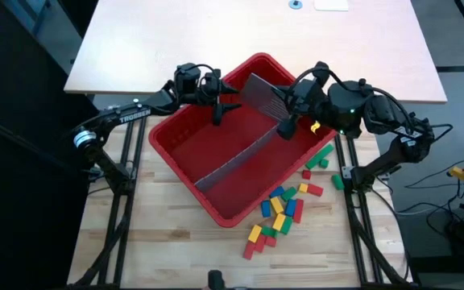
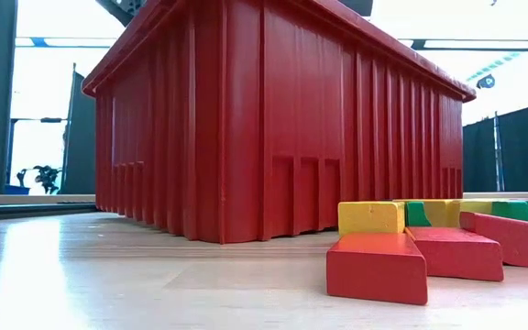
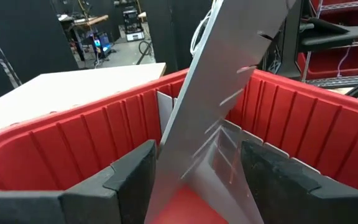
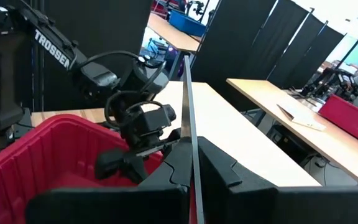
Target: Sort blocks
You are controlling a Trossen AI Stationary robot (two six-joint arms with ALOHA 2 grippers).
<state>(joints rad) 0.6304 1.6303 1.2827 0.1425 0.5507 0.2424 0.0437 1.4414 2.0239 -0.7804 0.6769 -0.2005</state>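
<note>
Blocks (image 1: pixel 279 211), small rectangular wooden bricks in red, green, blue and yellow: loose heap on the pale wooden bench (image 1: pixel 167 242), just outside the big red plastic bin (image 1: pixel 216 145), along its wall on the right-arm side. A smaller cluster (image 1: pixel 319 157) lies apart from the main heap, closer to the right arm's base. In the low view, red blocks (image 2: pixel 379 266) lie nearest the camera, with a yellow one (image 2: pixel 370 217) and green ones behind them, close to the ribbed bin wall (image 2: pixel 246 128). No block is held; all lie on the bench, well apart from both hands.

Right hand (image 1: pixel 284 122): over the bin's far corner, fingers pressed onto a flat grey slotted panel (image 1: pixel 260 94), which stands tilted above the bin; in the right wrist view the panel shows edge-on (image 4: pixel 190 124) between the dark fingers (image 4: pixel 166 165). The small cluster lies near this arm, outside the bin.

Left hand (image 1: pixel 217 113): inside the bin's rim on the opposite side, fingers (image 3: pixel 126 174) spread, the same grey panel (image 3: pixel 229 81) passing between them; whether they touch it cannot be told.

Second grey panel (image 1: pixel 236 161): stands lengthwise in the bin as a divider.
</note>
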